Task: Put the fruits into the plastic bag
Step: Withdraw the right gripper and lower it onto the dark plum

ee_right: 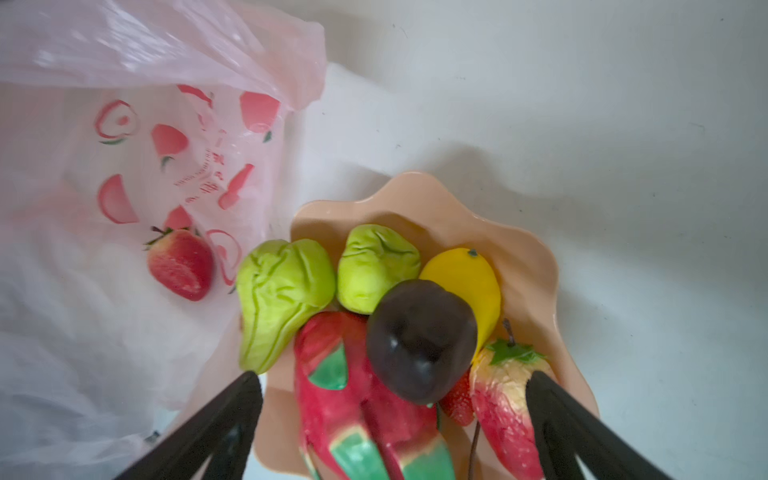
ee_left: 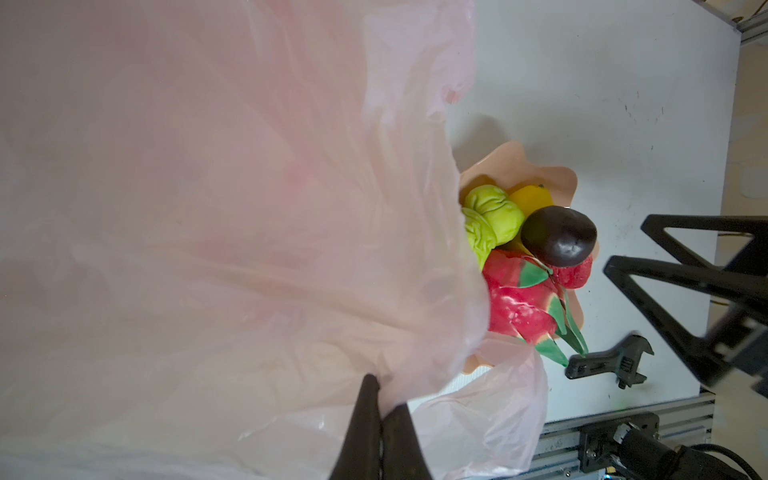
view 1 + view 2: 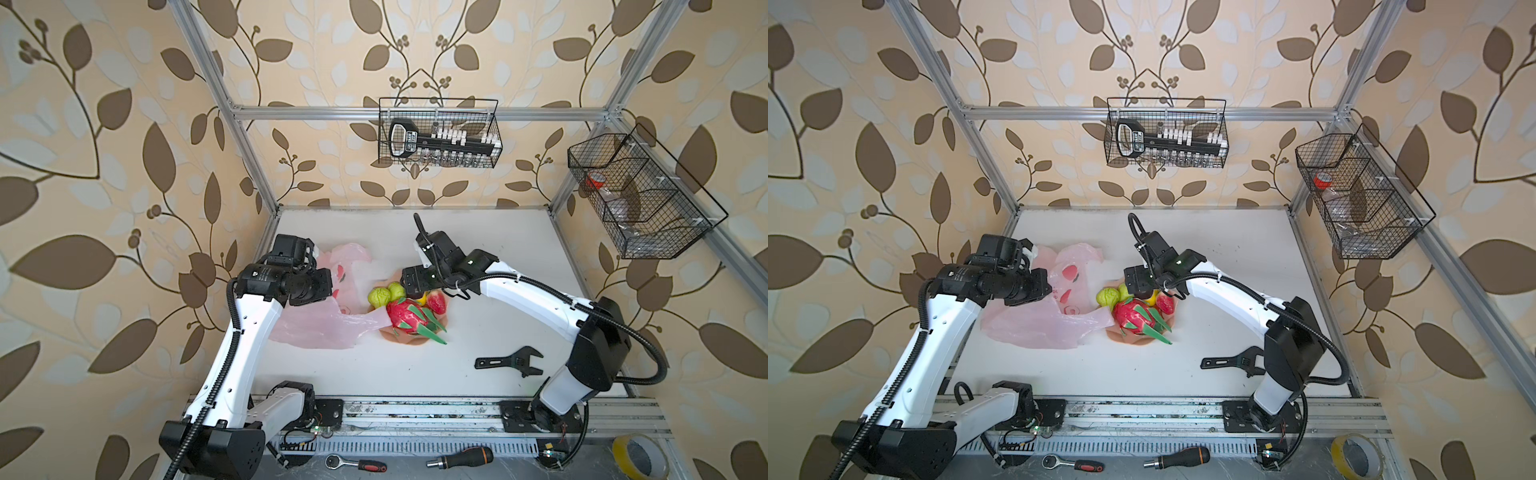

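Mostly the plastic bag (image 2: 249,208) blocks my left wrist view; my left gripper (image 2: 384,395) pinches its edge, my right gripper (image 1: 392,378) hovers spread wide over the dark purple ball (image 1: 419,340).

**White table, three things on it**

The table (image 3: 478,253) is a flat white board with faint scuffs, framed by metal rails. A crumpled pink bag (image 3: 328,330) spreads over its left half. A peach scalloped bowl (image 1: 419,195) stands near the middle, the bag's edge touching its left rim. A black wrench (image 3: 510,360) lies flat toward the front right, well apart from the bowl.
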Action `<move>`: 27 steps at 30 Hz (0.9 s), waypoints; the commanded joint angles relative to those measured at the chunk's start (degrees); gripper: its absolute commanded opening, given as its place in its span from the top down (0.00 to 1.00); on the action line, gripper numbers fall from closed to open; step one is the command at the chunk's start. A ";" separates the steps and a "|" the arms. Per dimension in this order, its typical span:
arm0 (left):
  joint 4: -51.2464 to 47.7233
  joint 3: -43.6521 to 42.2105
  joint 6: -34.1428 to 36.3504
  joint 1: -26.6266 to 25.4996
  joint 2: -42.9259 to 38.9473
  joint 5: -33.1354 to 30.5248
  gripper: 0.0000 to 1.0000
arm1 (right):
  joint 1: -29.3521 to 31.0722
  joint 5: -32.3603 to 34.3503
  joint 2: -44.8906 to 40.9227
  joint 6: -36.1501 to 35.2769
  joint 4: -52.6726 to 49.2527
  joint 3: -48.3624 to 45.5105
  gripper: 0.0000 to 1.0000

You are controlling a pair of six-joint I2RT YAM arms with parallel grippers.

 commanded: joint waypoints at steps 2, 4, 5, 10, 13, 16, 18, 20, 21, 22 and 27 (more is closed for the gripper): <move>-1.75 1.19 1.45 0.29 -1.15 0.69 1.00 | -0.02 2.94 4.56 -2.31 -3.95 3.35 0.02; -1.74 1.20 1.47 0.32 -1.20 0.65 1.00 | -0.01 4.29 5.70 -2.21 -3.87 3.81 0.02; -1.79 1.27 1.45 0.31 -1.26 0.73 1.00 | -0.10 4.89 6.16 -2.20 -3.73 3.97 0.02; -1.84 1.19 1.50 0.32 -1.26 0.86 1.00 | -0.17 4.86 8.56 -2.38 -3.60 5.12 0.06; -1.93 1.28 1.45 0.30 -1.39 0.69 1.00 | -0.24 4.55 9.65 -2.47 -3.94 5.40 0.10; -1.93 0.95 1.49 0.27 -1.70 0.62 1.00 | -0.27 3.97 10.51 -2.37 -4.02 5.80 0.16; -2.01 0.87 1.57 0.27 -1.79 0.50 1.00 | -0.29 3.78 10.91 -2.20 -4.05 5.85 0.20; -2.15 0.89 1.80 0.31 -1.64 0.39 1.00 | -0.16 3.57 10.97 -1.94 -3.72 5.93 0.25; -2.19 0.95 1.84 0.27 -1.54 0.35 1.00 | -0.18 3.44 11.10 -1.77 -3.69 6.06 0.28; -2.17 0.98 1.99 0.30 -1.45 0.33 1.00 | -0.20 3.36 11.04 -1.68 -3.74 6.26 0.32; -2.01 1.28 1.84 0.31 -1.16 0.55 1.00 | -0.25 2.25 10.81 -0.97 -3.98 6.72 0.48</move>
